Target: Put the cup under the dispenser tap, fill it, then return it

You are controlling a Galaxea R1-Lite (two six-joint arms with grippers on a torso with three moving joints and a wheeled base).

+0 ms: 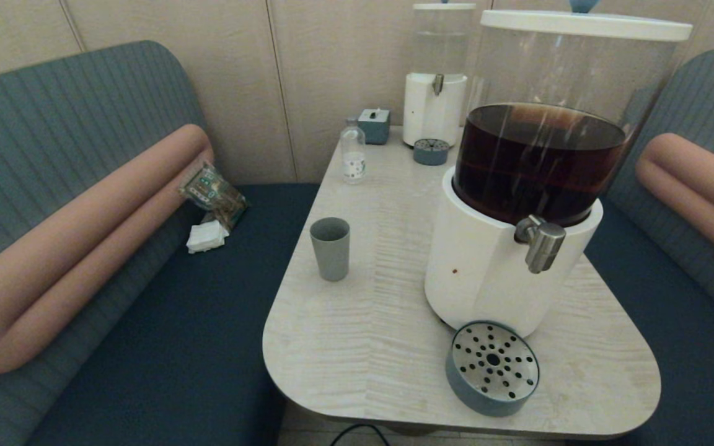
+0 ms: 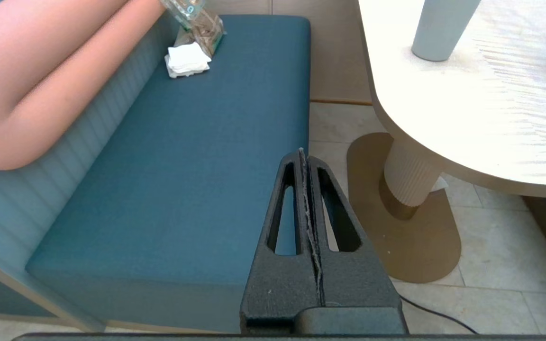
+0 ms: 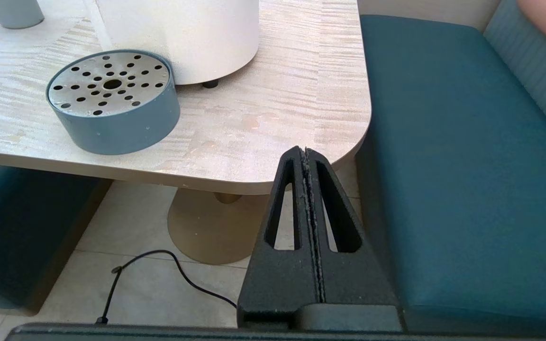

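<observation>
Nothing of the task looks begun. The cup (image 1: 330, 248) stands upright near the table's (image 1: 357, 347) left edge, well apart from the tap (image 1: 542, 243), and it seems empty, though its inside is dim. The drip tray (image 1: 492, 368) sits below the tap, at the near edge. The left gripper (image 2: 305, 156) hangs low beside the left bench (image 2: 197, 156), fingers pressed together, holding nothing. The right gripper (image 3: 305, 154) is held in front of the table's near right corner, likewise closed and empty. Fetching, filling and returning all remain.
</observation>
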